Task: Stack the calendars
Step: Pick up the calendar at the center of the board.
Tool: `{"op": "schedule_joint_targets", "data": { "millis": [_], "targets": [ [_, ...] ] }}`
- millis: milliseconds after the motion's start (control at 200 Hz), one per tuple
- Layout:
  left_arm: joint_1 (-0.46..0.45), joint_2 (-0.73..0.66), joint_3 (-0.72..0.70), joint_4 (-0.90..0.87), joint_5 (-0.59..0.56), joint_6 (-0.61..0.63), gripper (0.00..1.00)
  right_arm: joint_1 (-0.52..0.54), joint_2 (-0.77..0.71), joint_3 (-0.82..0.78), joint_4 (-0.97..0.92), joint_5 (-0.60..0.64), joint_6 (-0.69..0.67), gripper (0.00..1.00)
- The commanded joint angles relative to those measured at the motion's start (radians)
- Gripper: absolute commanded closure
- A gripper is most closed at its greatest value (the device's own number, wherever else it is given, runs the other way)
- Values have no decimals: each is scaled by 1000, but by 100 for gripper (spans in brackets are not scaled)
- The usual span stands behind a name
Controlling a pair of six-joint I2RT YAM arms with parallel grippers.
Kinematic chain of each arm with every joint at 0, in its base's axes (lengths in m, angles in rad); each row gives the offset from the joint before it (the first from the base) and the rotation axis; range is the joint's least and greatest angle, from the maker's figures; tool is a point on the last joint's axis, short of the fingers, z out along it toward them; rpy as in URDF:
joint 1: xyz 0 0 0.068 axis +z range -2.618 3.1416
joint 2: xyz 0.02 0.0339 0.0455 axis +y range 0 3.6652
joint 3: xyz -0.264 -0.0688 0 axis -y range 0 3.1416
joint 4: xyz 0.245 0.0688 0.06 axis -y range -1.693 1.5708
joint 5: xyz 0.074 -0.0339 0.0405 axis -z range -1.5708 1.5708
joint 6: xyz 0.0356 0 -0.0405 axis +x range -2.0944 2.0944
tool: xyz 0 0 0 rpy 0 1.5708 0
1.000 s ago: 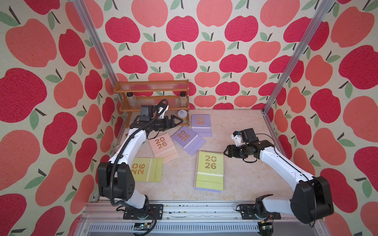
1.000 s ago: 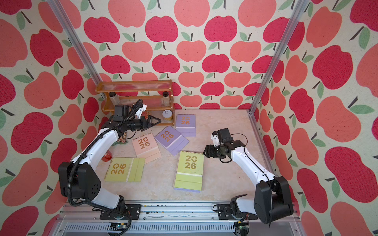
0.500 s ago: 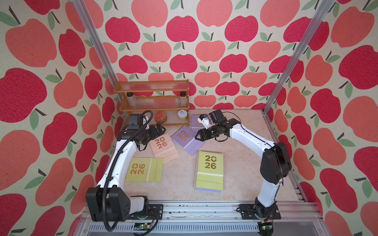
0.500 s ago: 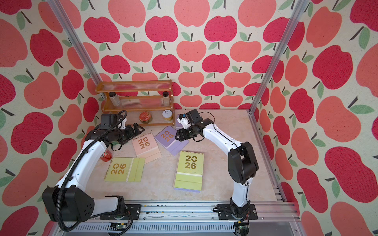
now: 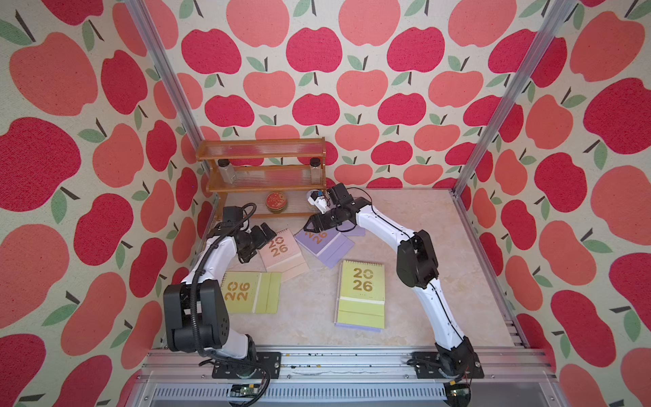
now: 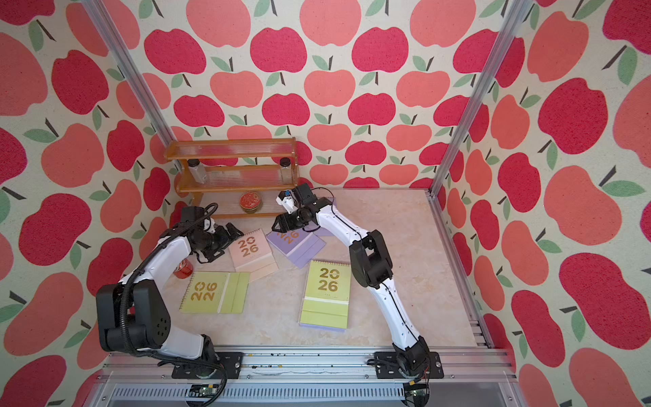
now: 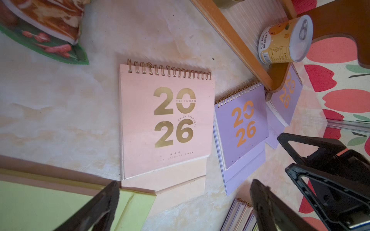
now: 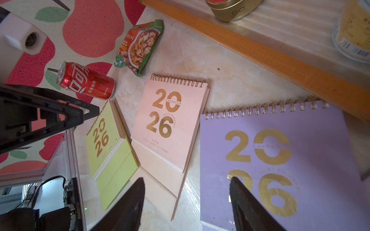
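1. My left gripper [image 5: 260,243] stood with its jaws spread wide and empty. It sat at the left edge of the pink calendar [image 5: 281,252], near the spiral-bound corner. It was not touching the calendar.
2. My right gripper [image 5: 311,225] hung over the spiral end of the nearer lilac calendar [image 5: 326,246], jaws apart and clamping nothing. In the right wrist view one fingertip [image 8: 238,192] lay over the gold numerals and the other lay beyond the cover's edge.
3. The farther lilac calendar [image 7: 288,96] lay by the foot of the shelf [image 5: 262,149], largely under my right arm in both top views.
4. The left yellow-green calendar [image 5: 252,292] lay just in front of the pink one, corners meeting. The right yellow-green calendar [image 5: 361,292] rested on a bottom lilac calendar [image 5: 355,326], well apart from both grippers.
5. A second before, my right gripper had been out on the right side of the table [image 5: 422,218], by the far right corner of the right yellow-green calendar. Half a second before, it was over the farther lilac one.
6. My left gripper had come down from beside the shelf to the pink calendar. No calendar had shifted.
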Motion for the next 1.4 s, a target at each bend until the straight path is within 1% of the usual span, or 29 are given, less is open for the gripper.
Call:
{"op": "schedule_joint_targets", "data": {
  "millis": [0,185,490,685,825,1096,1396],
  "targets": [
    [16,41,-14,25,-9,14,0,22,60,56,11,-46,46,31],
    [24,81,-39,42,-2,21,0,48,115,73,32,-51,67,31],
    [22,149,-86,115,32,5,2,74,149,58,66,-66,95,31],
    [18,202,-86,132,17,11,4,83,158,41,51,-63,87,31],
    [15,233,-91,160,30,6,5,90,168,37,25,-52,75,31],
    [4,261,-88,180,39,5,5,101,199,36,31,-60,98,31],
    [-4,272,-93,206,66,0,6,121,246,77,11,-90,112,31]
  ]
}}
